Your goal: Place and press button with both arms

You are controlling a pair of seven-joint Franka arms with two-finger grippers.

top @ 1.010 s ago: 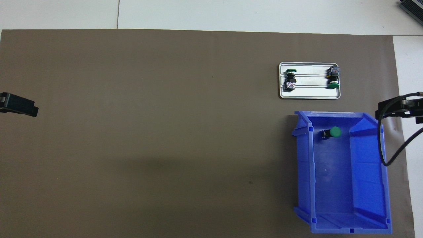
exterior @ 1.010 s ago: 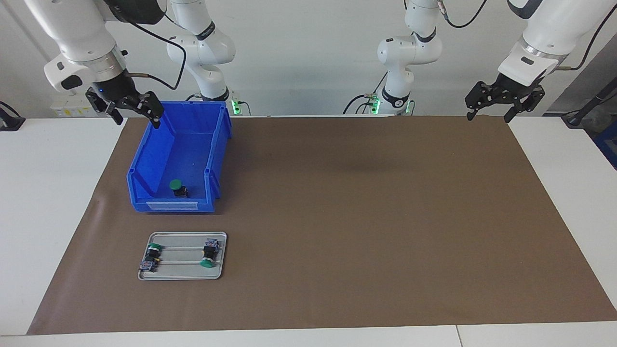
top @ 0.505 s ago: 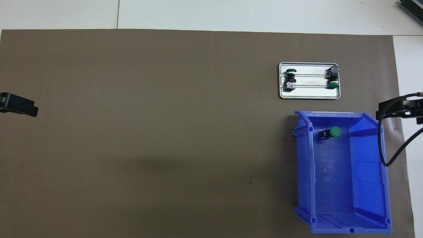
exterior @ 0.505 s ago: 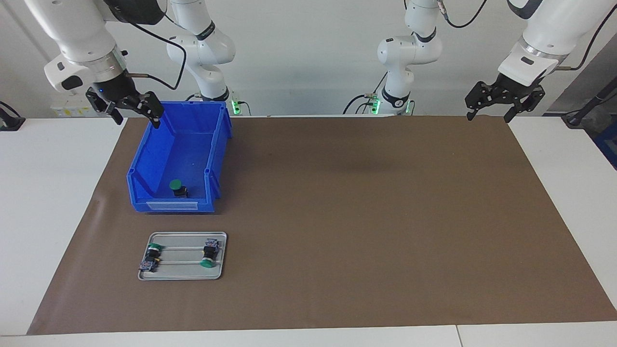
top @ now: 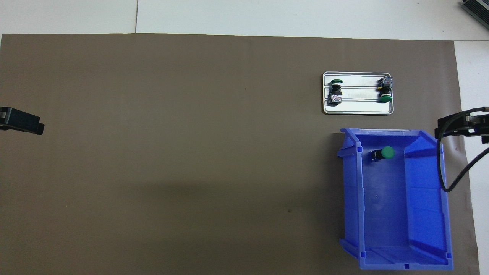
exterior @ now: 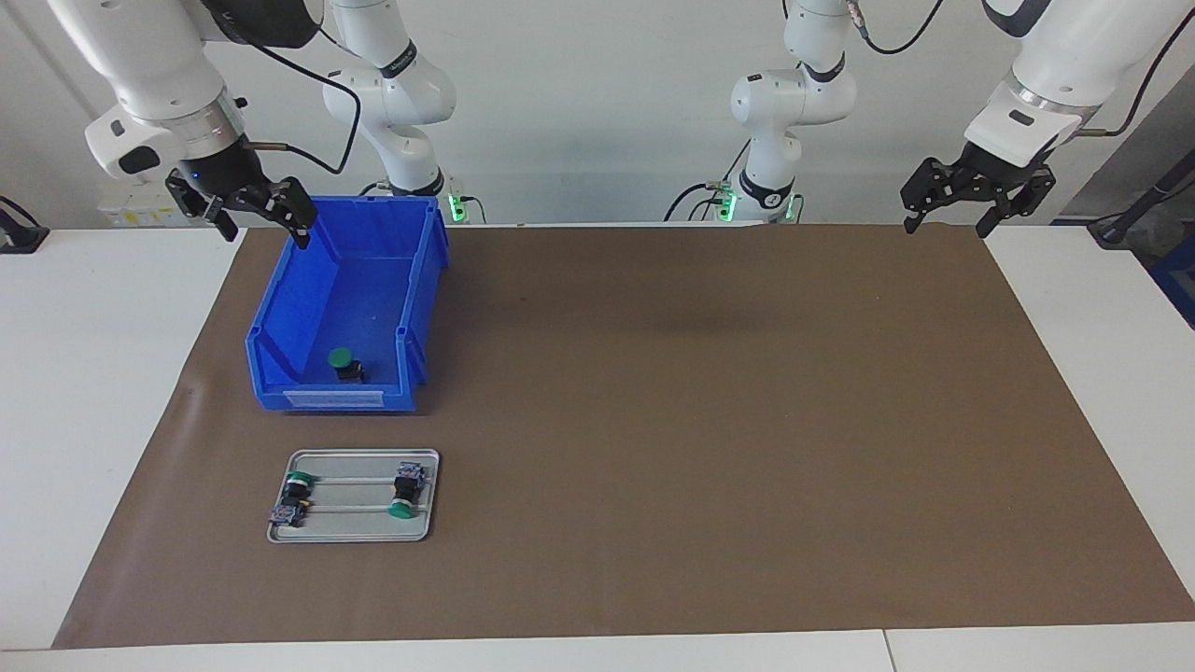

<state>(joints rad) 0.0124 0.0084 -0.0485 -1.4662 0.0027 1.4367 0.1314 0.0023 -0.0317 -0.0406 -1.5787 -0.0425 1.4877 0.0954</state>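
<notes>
The button (exterior: 344, 362) (top: 383, 153), green-capped with a black barrel, lies on its side inside the blue bin (exterior: 280, 317) (top: 420, 198), at the bin's end farther from the robots. My right gripper (exterior: 263, 226) hangs open and empty above the bin's end farther from the robots; in the overhead view only its tip (top: 458, 125) shows. My left gripper (exterior: 946, 220) hangs open and empty over the mat's side at the left arm's end, its tip (top: 23, 124) at the overhead view's edge. Both arms wait.
A small metal tray (exterior: 359, 535) (top: 357, 110) lies farther from the robots than the bin. It holds two more green-capped switches (exterior: 404, 487) (exterior: 293, 497). A brown mat (exterior: 709, 392) covers most of the white table.
</notes>
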